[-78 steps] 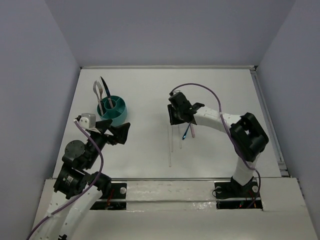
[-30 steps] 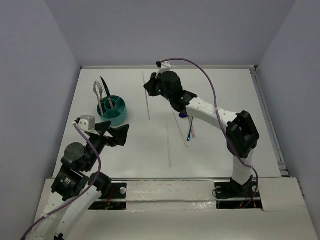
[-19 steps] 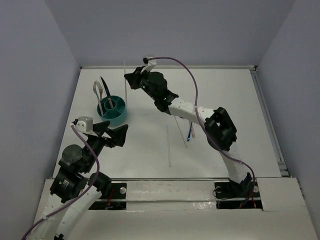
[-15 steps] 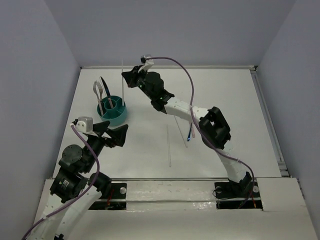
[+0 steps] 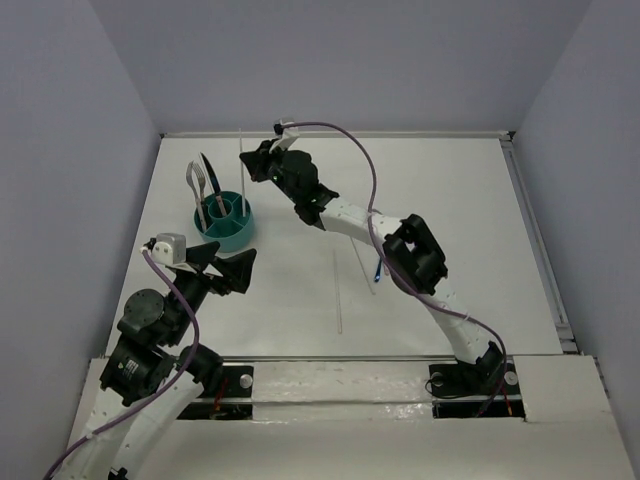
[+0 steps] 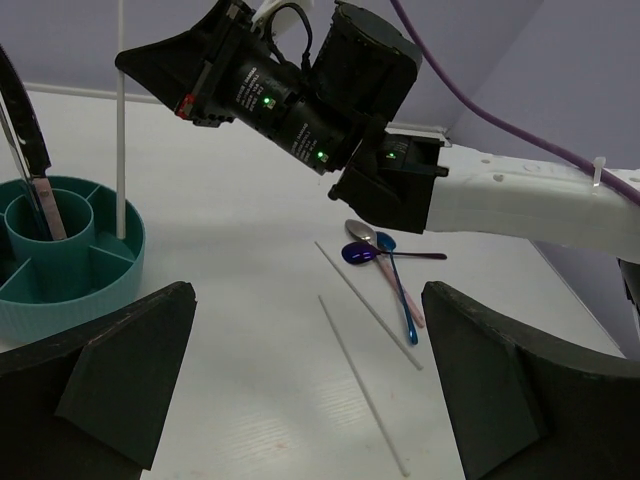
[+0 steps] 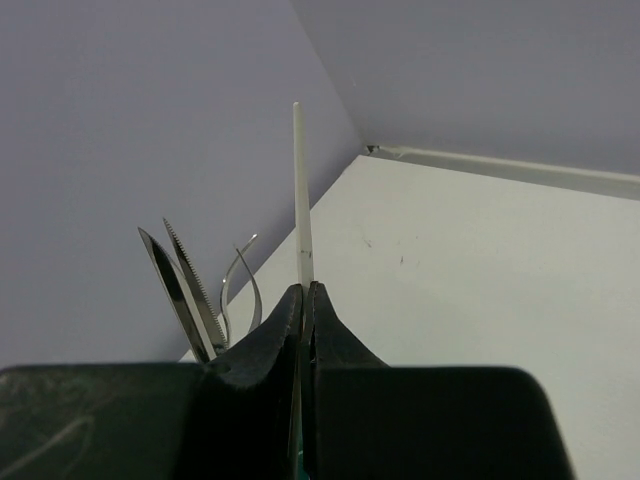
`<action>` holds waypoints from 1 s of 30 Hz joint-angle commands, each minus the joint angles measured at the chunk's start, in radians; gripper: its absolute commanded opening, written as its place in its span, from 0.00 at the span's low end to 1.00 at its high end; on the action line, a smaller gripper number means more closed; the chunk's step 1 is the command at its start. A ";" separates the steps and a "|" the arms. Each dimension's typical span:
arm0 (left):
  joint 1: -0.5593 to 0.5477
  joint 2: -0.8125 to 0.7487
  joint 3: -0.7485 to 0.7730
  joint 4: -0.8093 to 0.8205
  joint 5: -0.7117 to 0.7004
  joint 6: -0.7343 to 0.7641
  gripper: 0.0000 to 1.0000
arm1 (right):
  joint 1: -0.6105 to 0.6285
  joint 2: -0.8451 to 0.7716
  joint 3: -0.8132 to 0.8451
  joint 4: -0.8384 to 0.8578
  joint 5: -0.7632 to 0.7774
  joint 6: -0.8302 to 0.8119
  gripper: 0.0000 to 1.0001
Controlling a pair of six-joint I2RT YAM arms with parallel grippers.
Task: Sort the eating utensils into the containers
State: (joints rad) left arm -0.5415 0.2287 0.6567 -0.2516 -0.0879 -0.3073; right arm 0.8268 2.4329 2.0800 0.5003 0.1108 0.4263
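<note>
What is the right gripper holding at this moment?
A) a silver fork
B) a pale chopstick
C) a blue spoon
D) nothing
B: the right gripper is shut on a pale chopstick, held upright with its lower end reaching into the teal caddy.

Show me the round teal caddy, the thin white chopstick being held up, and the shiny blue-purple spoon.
Round teal plastic caddy (image 6: 92,296), left wrist view, outer wall.
Thin pale upright chopstick (image 6: 120,130), left wrist view, mid shaft.
Shiny blue-purple spoon (image 6: 357,254), left wrist view, bowl.
</note>
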 commanded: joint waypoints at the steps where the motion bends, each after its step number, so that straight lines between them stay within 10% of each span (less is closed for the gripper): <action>1: 0.005 0.000 0.038 0.040 -0.007 0.013 0.99 | 0.023 0.003 0.002 0.049 -0.016 -0.018 0.00; 11: 0.005 0.000 0.037 0.043 -0.003 0.011 0.99 | 0.052 0.031 -0.003 -0.016 -0.054 -0.057 0.01; 19: 0.014 0.004 0.034 0.046 0.000 0.011 0.99 | 0.052 0.025 0.021 -0.121 -0.065 -0.067 0.46; 30: 0.041 0.009 0.034 0.051 0.013 0.010 0.99 | 0.052 -0.135 -0.096 -0.161 -0.040 -0.081 0.52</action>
State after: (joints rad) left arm -0.5186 0.2291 0.6571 -0.2512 -0.0864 -0.3046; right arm 0.8722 2.4420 2.0418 0.3202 0.0555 0.3607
